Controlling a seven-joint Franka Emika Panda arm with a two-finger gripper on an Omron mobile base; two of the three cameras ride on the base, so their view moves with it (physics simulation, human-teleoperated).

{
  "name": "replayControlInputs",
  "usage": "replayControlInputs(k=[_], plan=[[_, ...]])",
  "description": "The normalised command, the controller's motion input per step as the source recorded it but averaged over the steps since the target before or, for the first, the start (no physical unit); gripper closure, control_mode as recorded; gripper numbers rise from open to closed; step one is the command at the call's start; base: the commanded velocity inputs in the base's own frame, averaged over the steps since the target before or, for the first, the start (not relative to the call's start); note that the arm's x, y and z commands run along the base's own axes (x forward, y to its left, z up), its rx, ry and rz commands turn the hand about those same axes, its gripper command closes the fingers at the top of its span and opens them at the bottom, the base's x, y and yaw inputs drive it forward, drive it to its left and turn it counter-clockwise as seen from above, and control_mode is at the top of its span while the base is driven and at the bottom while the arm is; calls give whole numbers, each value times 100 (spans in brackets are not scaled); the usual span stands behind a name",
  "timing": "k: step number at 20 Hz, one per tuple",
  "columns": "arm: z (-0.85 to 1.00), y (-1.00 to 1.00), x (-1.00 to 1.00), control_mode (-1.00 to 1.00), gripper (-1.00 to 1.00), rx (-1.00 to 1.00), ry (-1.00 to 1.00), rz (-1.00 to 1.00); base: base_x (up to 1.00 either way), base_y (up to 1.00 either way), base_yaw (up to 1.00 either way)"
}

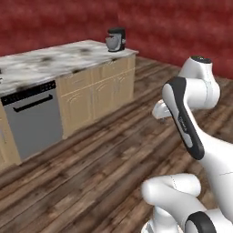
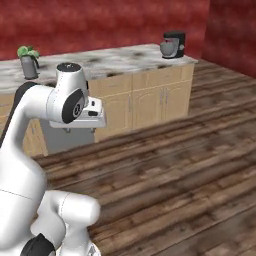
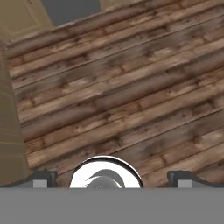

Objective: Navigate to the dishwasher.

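Where the left base view looks across the wooden floor (image 1: 100, 159), the dishwasher (image 1: 32, 119) sits under the marble counter (image 1: 45, 61), far left. Right base view adds a potted plant (image 2: 28, 61). Hand view: gripper (image 3: 112, 178) fingers spread wide, holding nothing.

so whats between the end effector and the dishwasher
Bare wooden floor only: in the hand view, planks run from the end effector up to the dishwasher.
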Motion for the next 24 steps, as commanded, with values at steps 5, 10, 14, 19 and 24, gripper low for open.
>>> replayControlInputs(k=[5,10,14,19,24], plan=[[0,0,0,100,-100,0,0,0,64,-26,62],[0,0,0,100,-100,0,0,0,55,-30,69],[0,0,0,100,-100,0,0,0,64,-43,62],[0,0,0,100,-100,0,0,0,100,-70,29],[0,0,0,100,-100,0,0,0,100,-66,25]])
